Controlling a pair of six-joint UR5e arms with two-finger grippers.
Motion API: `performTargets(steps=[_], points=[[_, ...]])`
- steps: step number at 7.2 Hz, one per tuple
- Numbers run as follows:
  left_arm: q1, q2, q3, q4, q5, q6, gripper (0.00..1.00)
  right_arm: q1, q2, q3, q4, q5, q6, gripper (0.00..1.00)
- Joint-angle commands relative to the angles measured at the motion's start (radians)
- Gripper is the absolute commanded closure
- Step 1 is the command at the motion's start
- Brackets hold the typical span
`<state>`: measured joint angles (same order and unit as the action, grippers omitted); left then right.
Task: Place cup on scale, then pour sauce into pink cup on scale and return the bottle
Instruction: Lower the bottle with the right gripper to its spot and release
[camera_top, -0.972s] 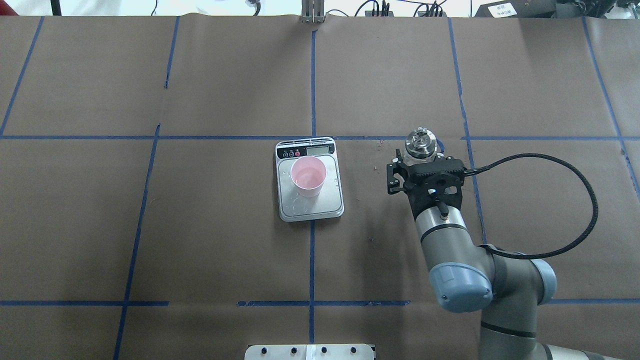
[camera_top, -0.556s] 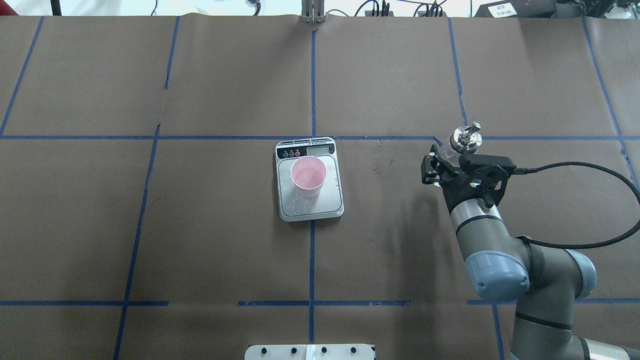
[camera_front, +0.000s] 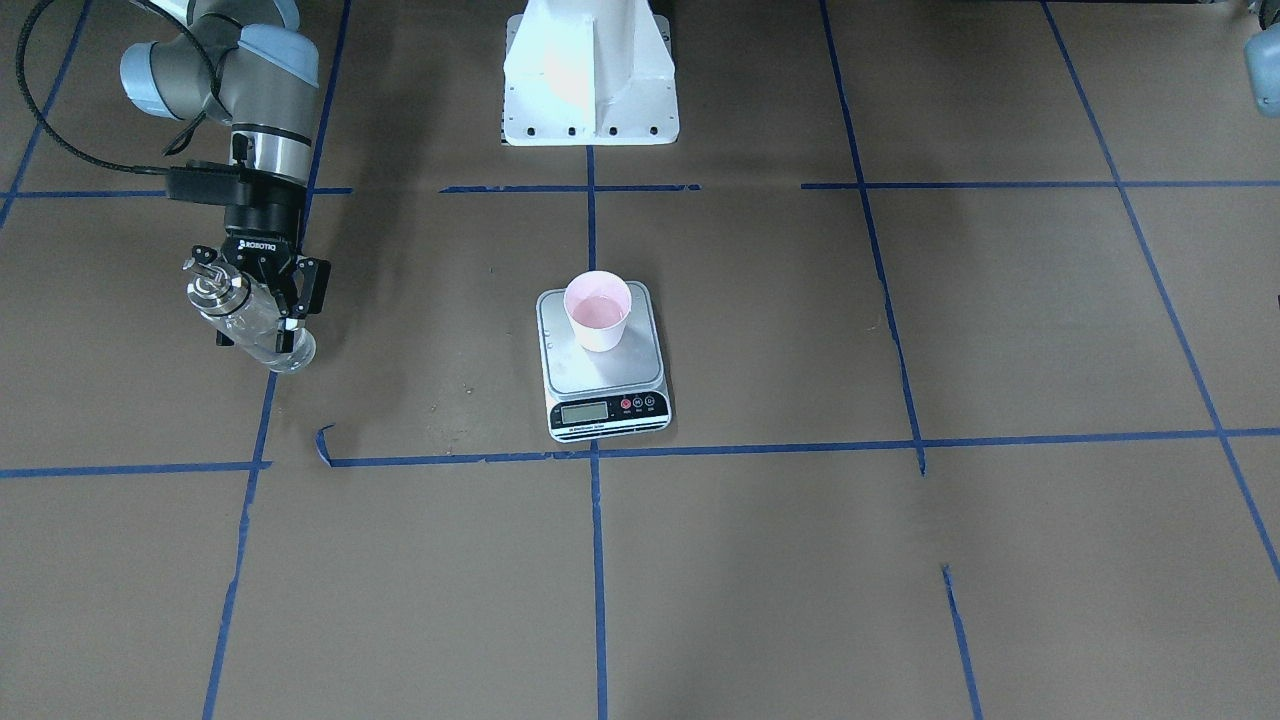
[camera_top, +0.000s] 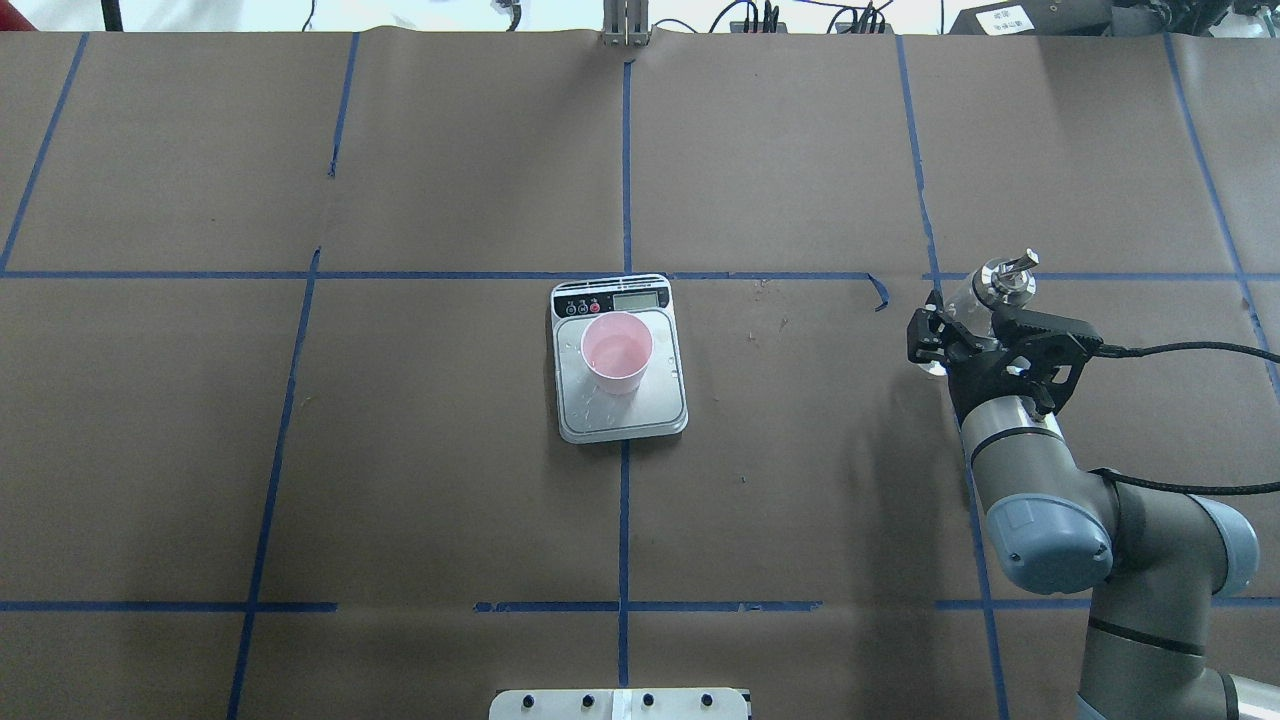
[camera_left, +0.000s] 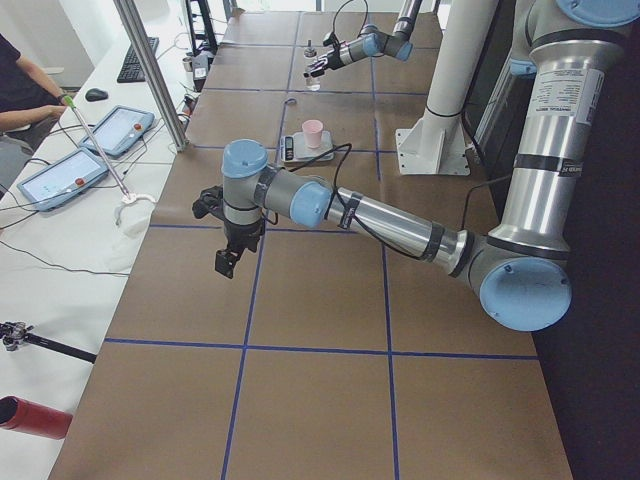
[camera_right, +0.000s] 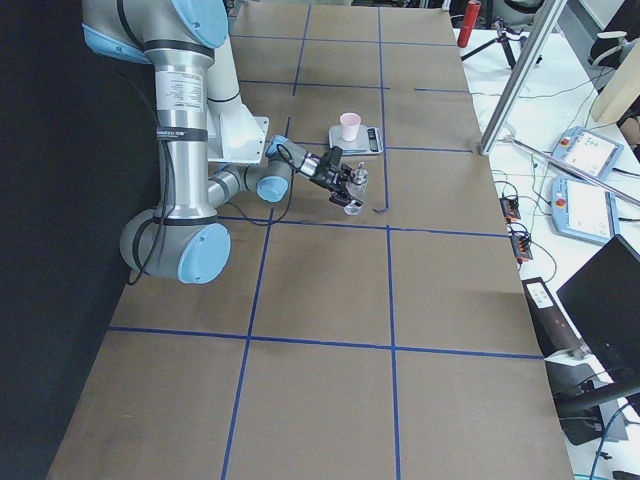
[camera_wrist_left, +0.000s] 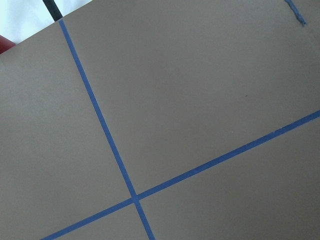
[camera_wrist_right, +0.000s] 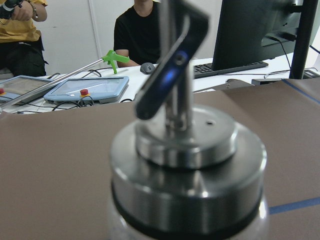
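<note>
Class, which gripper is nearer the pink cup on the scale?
Right. The right gripper, holding the bottle, hovers right of the pink cup; the left gripper hangs far off, near the left end of the table.

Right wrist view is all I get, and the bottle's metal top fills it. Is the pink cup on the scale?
Observer: Yes. The cup stands upright on the steel platform of the scale.
Operator: Where is my gripper relative to it?
Observer: The right gripper is well off to the robot's right of the scale, clear of it and shut on the bottle.
Operator: Is the bottle upright?
Observer: No. It is tilted, with its spout end leaning away from the scale.
</note>
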<state>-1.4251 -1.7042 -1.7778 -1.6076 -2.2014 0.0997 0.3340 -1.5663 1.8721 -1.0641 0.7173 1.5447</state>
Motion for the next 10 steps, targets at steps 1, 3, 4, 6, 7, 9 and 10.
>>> performTargets(steps=[1, 3, 4, 6, 7, 9, 10], points=[[0.003, -0.002, -0.002, 0.000, 0.000, 0.000, 0.00, -0.001, 0.000, -0.063, 0.004, -0.018, 0.087, 1.00], [0.003, -0.002, 0.000, 0.000, 0.000, 0.000, 0.00, -0.004, 0.002, -0.068, 0.001, -0.038, 0.089, 1.00], [0.003, -0.002, 0.000, 0.000, 0.000, 0.000, 0.00, -0.004, 0.003, -0.074, 0.001, -0.036, 0.089, 1.00], [0.003, -0.002, 0.000, 0.000, 0.000, 0.000, 0.00, -0.006, 0.005, -0.103, 0.003, -0.035, 0.089, 0.84], [0.000, -0.005, 0.000, -0.001, 0.000, 0.000, 0.00, -0.007, 0.006, -0.108, 0.003, -0.032, 0.087, 0.79], [0.003, -0.009, 0.001, 0.000, 0.000, 0.000, 0.00, -0.006, 0.006, -0.107, 0.013, -0.029, 0.080, 0.34], [0.000, -0.011, 0.001, 0.000, 0.000, 0.000, 0.00, -0.006, 0.006, -0.103, 0.038, -0.024, 0.078, 0.00]])
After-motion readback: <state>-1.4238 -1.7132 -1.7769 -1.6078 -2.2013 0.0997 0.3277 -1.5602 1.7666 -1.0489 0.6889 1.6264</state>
